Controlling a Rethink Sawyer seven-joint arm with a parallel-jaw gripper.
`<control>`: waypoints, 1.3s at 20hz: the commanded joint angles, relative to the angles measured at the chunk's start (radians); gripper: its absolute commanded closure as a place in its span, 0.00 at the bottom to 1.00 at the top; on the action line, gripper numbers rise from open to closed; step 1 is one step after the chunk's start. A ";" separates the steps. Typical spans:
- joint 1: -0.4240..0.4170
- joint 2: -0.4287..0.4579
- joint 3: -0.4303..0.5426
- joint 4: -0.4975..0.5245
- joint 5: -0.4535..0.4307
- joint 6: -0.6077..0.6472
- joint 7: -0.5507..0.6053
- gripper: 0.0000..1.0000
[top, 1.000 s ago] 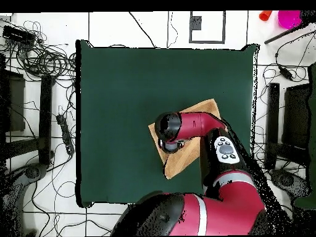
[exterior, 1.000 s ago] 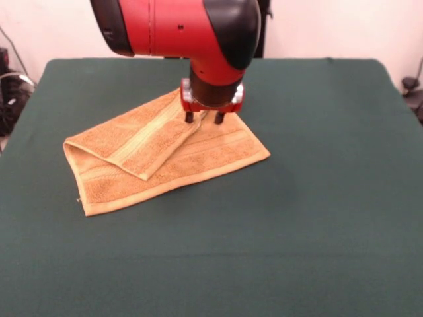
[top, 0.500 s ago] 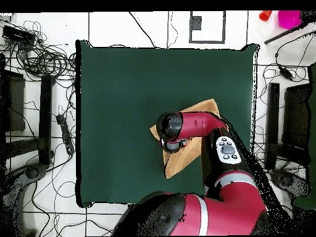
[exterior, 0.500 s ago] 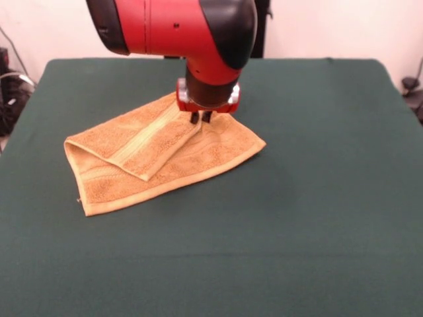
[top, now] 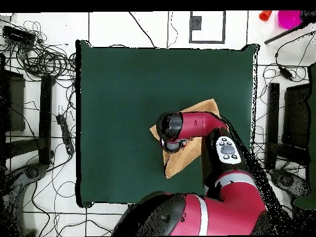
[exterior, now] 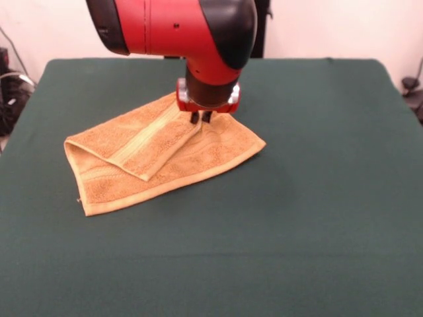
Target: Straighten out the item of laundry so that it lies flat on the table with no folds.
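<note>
**On the counter's middle: hand pinched on the folded towel**

Front view: the towel (exterior: 158,155) lies on the green counter (exterior: 317,218), still doubled, with a flap turned over its upper side. Its long axis runs from near left to far right. The hand (exterior: 201,118) stands on the flap's far end, fingers closed together on the cloth. Judged step: grasping the flap. Next, lift and carry it away to unfold.

Overhead view: the arm hides the hand; the towel (top: 179,162) shows only at its ends.

Orange-tan towel (exterior: 165,155) folded over on green table (exterior: 317,198).
</note>
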 commanded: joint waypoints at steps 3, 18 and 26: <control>0.005 0.034 0.054 -0.073 -0.050 -0.015 -0.073 1.00; 0.016 -0.021 0.060 -0.056 -0.020 0.058 -0.072 1.00; 0.007 -0.038 0.075 -0.056 -0.005 0.094 -0.094 1.00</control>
